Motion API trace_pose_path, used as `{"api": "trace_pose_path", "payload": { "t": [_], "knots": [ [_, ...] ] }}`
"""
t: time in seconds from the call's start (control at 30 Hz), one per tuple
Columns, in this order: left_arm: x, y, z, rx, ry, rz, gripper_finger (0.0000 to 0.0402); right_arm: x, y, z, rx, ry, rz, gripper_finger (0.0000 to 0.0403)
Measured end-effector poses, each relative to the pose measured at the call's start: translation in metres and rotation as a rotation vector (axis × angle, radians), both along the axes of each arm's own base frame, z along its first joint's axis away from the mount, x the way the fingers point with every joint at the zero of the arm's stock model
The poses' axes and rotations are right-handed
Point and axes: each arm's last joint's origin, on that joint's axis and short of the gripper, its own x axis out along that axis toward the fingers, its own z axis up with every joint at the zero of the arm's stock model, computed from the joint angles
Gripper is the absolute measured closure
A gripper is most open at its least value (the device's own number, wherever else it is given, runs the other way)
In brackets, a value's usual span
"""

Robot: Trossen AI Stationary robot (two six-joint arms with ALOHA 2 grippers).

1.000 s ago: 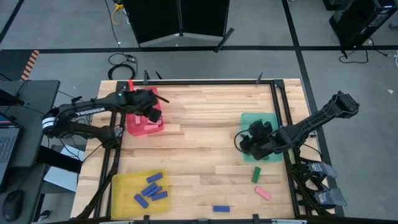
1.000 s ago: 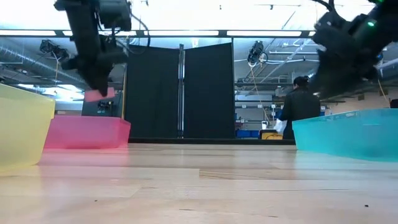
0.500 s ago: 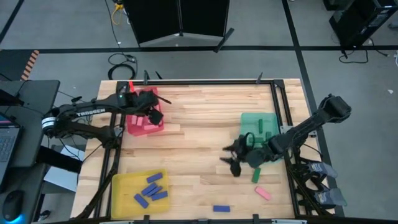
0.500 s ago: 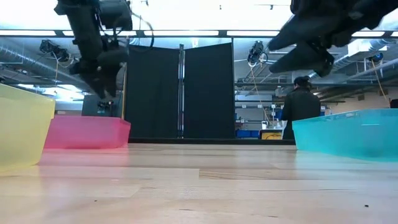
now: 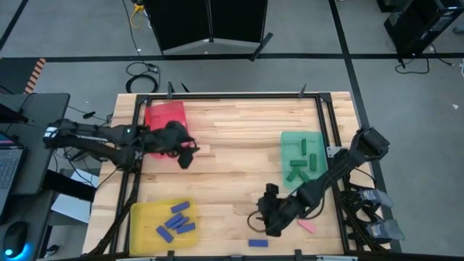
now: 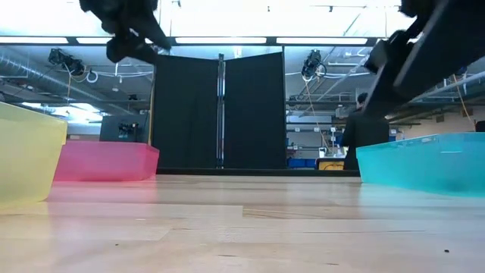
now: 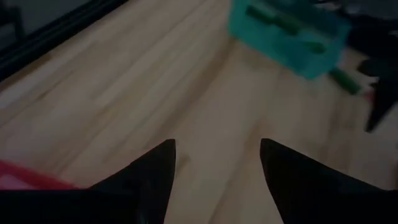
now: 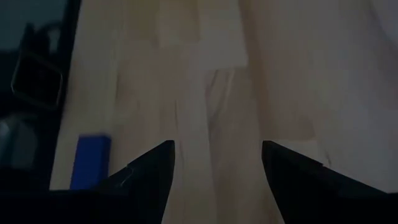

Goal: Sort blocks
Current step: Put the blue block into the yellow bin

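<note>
My left gripper (image 5: 186, 159) hangs open and holds nothing, just right of the red tray (image 5: 164, 116); its wrist view shows the open fingers (image 7: 217, 162) over bare wood. My right gripper (image 5: 263, 217) is open too, low near the table's front edge. A blue block (image 5: 258, 243) lies flat just in front of it and shows beside one finger (image 8: 91, 160). A pink block (image 5: 307, 225) lies flat to its right. A green block (image 7: 344, 81) lies on the wood by the green tray (image 5: 303, 158), which holds several green blocks. Several blue blocks lie in the yellow tray (image 5: 163, 221).
The black frame rail (image 5: 328, 123) runs round the table. In the low view the yellow tray (image 6: 26, 155), red tray (image 6: 106, 161) and green tray (image 6: 424, 163) stand along the sides, with open wood between them. A person (image 6: 364, 129) stands in the room behind.
My left gripper has opened over the red tray and let go of a pink block. It has then moved off the tray toward the table's near right. My right gripper has swung from the green tray toward the near edge and left, down toward the blue block.
</note>
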Motion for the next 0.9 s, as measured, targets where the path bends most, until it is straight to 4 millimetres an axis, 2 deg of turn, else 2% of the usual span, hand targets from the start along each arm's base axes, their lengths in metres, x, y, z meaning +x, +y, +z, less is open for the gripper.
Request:
{"api": "trace_pose_path", "payload": {
  "t": [0.1,0.23,0.43,0.53,0.77,0.9],
  "knots": [
    [0.001,-0.017,0.000,0.010,-0.017,-0.038,0.0161,0.002,0.014,0.010,-0.017,0.089,0.020,0.0150],
    [0.001,-0.038,-0.001,0.016,-0.070,-0.078,0.0161,-0.009,0.028,0.019,-0.046,0.235,-0.014,0.0149],
    [-0.002,-0.070,-0.006,-0.003,-0.206,-0.165,0.0161,-0.050,0.037,0.017,-0.054,0.441,-0.228,0.0152],
    [-0.006,-0.082,-0.011,-0.007,-0.255,-0.195,0.0161,-0.061,0.051,0.018,-0.005,0.413,-0.254,0.0153],
    [-0.011,-0.098,-0.021,-0.022,-0.356,-0.207,0.0161,-0.039,0.075,0.023,0.143,0.126,-0.169,0.0158],
    [-0.014,-0.102,-0.026,-0.034,-0.390,-0.208,0.0161,-0.024,0.083,0.009,0.114,0.079,-0.091,0.0162]
  ]
}}
